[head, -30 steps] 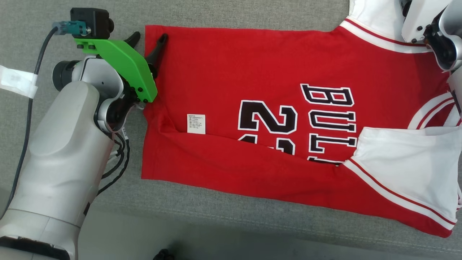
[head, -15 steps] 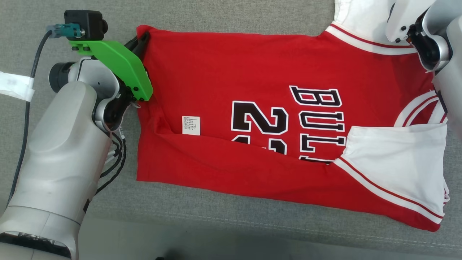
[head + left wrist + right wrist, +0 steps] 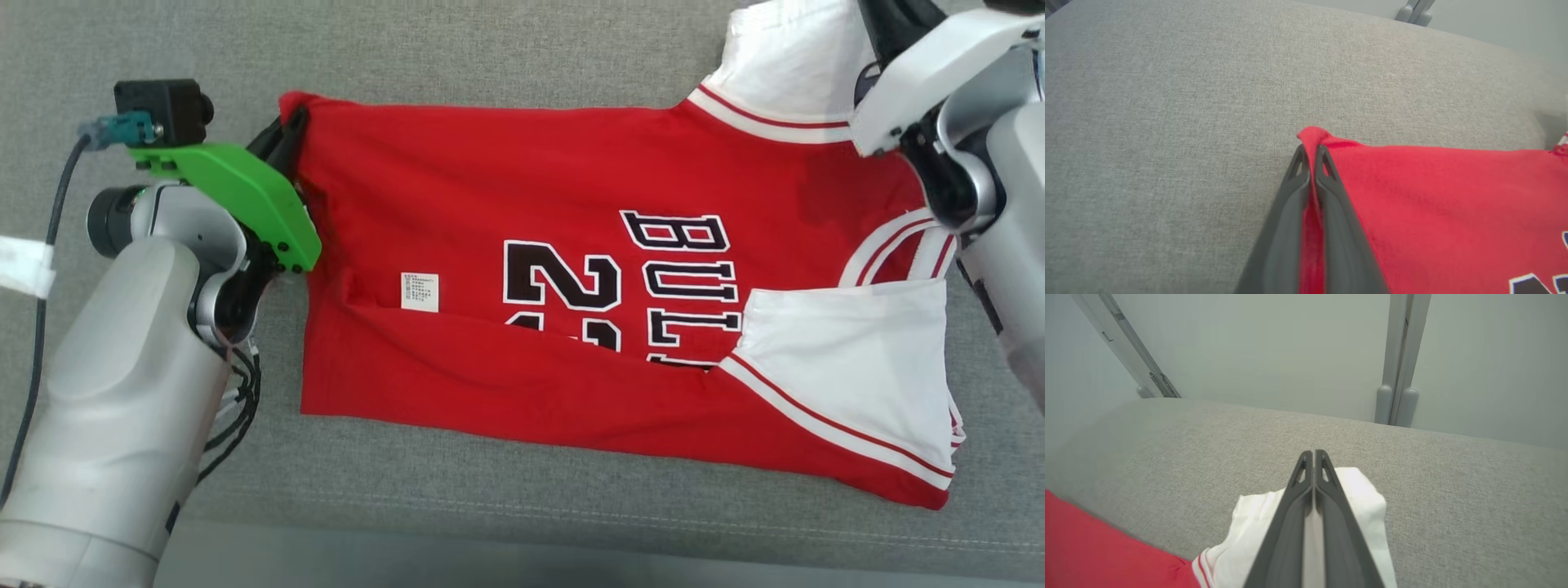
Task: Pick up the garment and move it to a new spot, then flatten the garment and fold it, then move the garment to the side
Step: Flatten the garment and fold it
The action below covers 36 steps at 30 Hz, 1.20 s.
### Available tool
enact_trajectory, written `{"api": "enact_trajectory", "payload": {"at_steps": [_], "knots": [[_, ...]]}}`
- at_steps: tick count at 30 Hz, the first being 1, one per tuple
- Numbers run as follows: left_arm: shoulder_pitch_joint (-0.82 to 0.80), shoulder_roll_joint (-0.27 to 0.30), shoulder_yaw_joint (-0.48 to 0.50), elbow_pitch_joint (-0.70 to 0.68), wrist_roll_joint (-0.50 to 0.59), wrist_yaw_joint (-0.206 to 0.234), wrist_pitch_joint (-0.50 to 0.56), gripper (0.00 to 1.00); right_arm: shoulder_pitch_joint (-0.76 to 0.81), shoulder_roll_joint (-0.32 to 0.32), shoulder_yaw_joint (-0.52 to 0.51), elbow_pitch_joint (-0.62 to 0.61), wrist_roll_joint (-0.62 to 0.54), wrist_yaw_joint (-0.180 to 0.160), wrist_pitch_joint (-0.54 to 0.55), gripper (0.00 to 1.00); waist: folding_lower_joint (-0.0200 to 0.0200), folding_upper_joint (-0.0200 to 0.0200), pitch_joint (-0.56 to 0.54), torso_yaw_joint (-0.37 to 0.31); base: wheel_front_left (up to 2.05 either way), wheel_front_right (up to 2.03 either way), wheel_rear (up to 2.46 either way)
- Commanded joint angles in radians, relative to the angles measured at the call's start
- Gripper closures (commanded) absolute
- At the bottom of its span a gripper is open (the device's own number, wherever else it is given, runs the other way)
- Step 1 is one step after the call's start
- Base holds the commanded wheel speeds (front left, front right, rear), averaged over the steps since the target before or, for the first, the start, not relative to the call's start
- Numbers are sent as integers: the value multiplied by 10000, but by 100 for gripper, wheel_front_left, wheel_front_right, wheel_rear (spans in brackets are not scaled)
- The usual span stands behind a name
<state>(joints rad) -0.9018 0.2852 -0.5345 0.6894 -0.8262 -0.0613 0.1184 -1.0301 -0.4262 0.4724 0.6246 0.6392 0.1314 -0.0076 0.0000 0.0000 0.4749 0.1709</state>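
The garment (image 3: 531,204) is a red jersey with white sleeves and black lettering, spread on a grey cushion with its near long edge folded over. My left gripper (image 3: 287,135) is shut on the jersey's far left hem corner; in the left wrist view the red cloth (image 3: 1412,204) is pinched between the dark fingers of that gripper (image 3: 1311,152). My right gripper (image 3: 1312,455) is shut on the white sleeve (image 3: 1363,494) at the far right; in the head view that sleeve (image 3: 784,61) is raised beside the right wrist.
The grey cushion (image 3: 490,49) extends beyond the jersey on all sides; its front seam (image 3: 490,506) runs along the near edge. A pale wall with grey metal posts (image 3: 1396,375) stands behind. A white tape strip (image 3: 20,265) lies at the far left.
Both grippers went from open to shut, the left on the hem corner, the right on the white sleeve. The head camera has shifted, and the gripped corners now look slightly lifted.
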Motion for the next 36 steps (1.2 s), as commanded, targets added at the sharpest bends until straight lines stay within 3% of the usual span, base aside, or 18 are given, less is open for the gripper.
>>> {"api": "enact_trajectory", "payload": {"at_steps": [1, 9, 18, 23, 34, 35, 36], "knots": [[437, 173, 22, -261, -16, 110, -110, 100, 600, -113, -143, -425, 181, -16, -234, 100, 0, 0, -292, -203, 0, 0, 0], [2253, 778, 134, -2073, -127, 622, -430, 100, 3703, 81, -1278, -2877, 599, -15, -792, 100, 0, 0, -780, -557, 0, 0, 0], [4405, 1843, 575, -4551, -362, 1781, -193, 100, 7512, 1327, -3015, -5900, 421, -9, -377, 100, 0, 0, -1216, -1208, 0, 0, 0], [5240, 2239, 799, -5246, -508, 2249, -112, 100, 8873, 2018, -3535, -6684, 227, -10, 50, 100, 0, 0, -1513, -1470, 0, 0, 0], [6397, 2314, 986, -5879, -1023, 2728, 116, 100, 10380, 2997, -3866, -7017, -137, -10, 709, 100, 0, 0, -1729, -1771, 0, 0, 0], [6442, 2296, 988, -5857, -1049, 2751, 143, 100, 10431, 3020, -3819, -6933, -111, -10, 828, 76, 0, 0, -1746, -1776, 0, 0, 0], [6505, 2281, 966, -5819, -1108, 2762, 193, 76, 10486, 3024, -3737, -6868, -143, -9, 950, 27, 0, 0, -1772, -1778, 0, 0, 0]]}}
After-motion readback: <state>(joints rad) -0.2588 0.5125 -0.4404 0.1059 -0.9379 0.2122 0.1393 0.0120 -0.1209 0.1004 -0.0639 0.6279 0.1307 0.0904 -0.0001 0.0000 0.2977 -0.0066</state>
